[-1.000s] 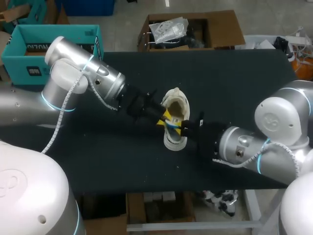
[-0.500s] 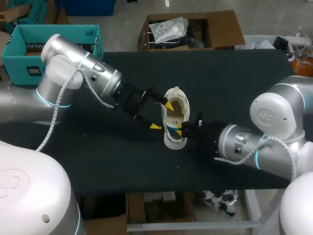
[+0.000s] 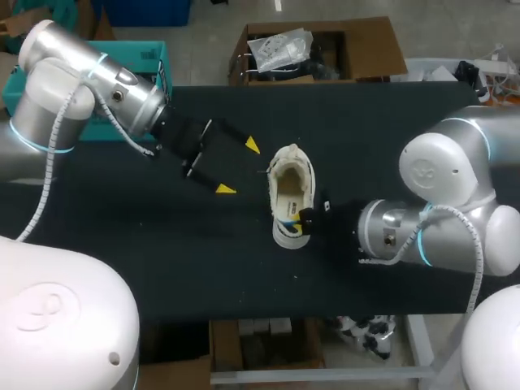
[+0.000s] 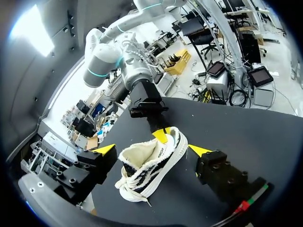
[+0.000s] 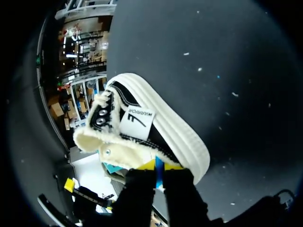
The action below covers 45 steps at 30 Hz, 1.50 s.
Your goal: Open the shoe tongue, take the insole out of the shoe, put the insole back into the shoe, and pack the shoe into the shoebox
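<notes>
The fleece-lined shoe (image 3: pixel 291 193) lies mid-surface (image 3: pixel 390 146), likely light, floppy at the collar and stiff at the sole, the surer hold; right fingers (image 5: pixel 147 164) pinch its insole, while left fingers (image 3: pixel 252 145) hang spread apart nearby.

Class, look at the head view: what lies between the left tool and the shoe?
Only bare table separates the left tool from the shoe; the head view shows this.
</notes>
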Tool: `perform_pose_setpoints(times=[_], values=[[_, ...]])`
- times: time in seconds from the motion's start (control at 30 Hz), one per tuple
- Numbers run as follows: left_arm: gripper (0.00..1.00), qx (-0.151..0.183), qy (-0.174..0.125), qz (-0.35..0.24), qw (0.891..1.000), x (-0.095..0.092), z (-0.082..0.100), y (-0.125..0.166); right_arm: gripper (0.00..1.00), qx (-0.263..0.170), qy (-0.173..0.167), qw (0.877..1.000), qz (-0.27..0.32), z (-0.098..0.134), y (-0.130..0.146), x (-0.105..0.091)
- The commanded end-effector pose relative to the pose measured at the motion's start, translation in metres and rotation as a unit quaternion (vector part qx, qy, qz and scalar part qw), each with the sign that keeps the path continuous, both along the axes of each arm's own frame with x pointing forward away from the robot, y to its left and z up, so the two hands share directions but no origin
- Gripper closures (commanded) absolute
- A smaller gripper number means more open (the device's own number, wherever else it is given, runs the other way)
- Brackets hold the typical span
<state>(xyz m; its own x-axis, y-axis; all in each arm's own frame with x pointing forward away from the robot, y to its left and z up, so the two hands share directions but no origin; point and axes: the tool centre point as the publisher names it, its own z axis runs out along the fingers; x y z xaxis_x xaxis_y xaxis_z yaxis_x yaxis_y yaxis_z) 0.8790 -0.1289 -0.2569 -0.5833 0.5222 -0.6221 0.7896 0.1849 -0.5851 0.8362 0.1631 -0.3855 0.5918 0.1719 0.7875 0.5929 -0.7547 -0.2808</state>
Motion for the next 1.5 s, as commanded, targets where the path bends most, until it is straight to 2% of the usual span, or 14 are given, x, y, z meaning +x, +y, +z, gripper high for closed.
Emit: perform_pose_setpoints(times=[0.03,0.07,0.1,0.33,0.47,0.53,0.57,0.6,0.63,0.87,0.97,1.0,1.03,1.5], values=[[0.00,0.013,-0.002,0.025,1.000,-0.008,0.005,0.014,0.63,-0.002,0.000,1.000,-0.007,-0.003,0.000,0.000],[0.00,0.018,0.000,0.027,0.999,-0.008,0.006,0.017,0.52,0.001,-0.002,1.000,-0.015,0.000,-0.003,-0.002],[0.00,0.025,0.003,0.031,0.999,-0.007,0.006,0.020,0.50,0.004,-0.004,1.000,-0.019,0.004,-0.007,-0.004],[0.00,0.127,-0.006,0.053,0.990,0.008,0.016,0.050,0.51,-0.009,-0.034,0.999,-0.035,0.042,-0.023,-0.020],[0.00,0.163,-0.021,0.065,0.984,0.023,0.030,0.075,0.53,-0.009,-0.048,0.998,-0.032,0.061,-0.023,-0.025],[0.00,0.163,-0.021,0.065,0.984,0.023,0.030,0.075,0.62,-0.005,-0.056,0.998,-0.026,0.069,-0.018,-0.026],[0.00,0.163,-0.021,0.065,0.984,0.023,0.030,0.075,0.72,-0.002,-0.061,0.998,-0.020,0.071,-0.015,-0.026],[0.00,0.163,-0.021,0.065,0.984,0.023,0.030,0.075,0.90,0.001,-0.064,0.998,-0.014,0.073,-0.011,-0.025],[0.00,0.163,-0.021,0.065,0.984,0.023,0.030,0.075,1.00,0.001,-0.066,0.998,-0.011,0.073,-0.008,-0.024],[0.00,0.173,-0.009,0.092,0.981,0.023,0.032,0.075,1.00,0.012,-0.059,0.998,0.017,0.052,0.016,-0.014],[0.00,0.224,0.038,0.160,0.961,0.026,0.033,0.078,1.00,0.017,-0.054,0.998,0.019,0.043,0.025,-0.011],[0.00,0.252,0.040,0.185,0.949,0.028,0.033,0.080,1.00,0.015,-0.053,0.998,0.021,0.042,0.027,-0.010],[0.00,0.258,0.031,0.192,0.946,0.028,0.035,0.083,1.00,0.013,-0.053,0.998,0.022,0.042,0.028,-0.010],[0.00,0.258,0.031,0.192,0.946,0.028,0.035,0.083,1.00,-0.014,-0.035,0.999,0.022,0.021,0.036,-0.001]])
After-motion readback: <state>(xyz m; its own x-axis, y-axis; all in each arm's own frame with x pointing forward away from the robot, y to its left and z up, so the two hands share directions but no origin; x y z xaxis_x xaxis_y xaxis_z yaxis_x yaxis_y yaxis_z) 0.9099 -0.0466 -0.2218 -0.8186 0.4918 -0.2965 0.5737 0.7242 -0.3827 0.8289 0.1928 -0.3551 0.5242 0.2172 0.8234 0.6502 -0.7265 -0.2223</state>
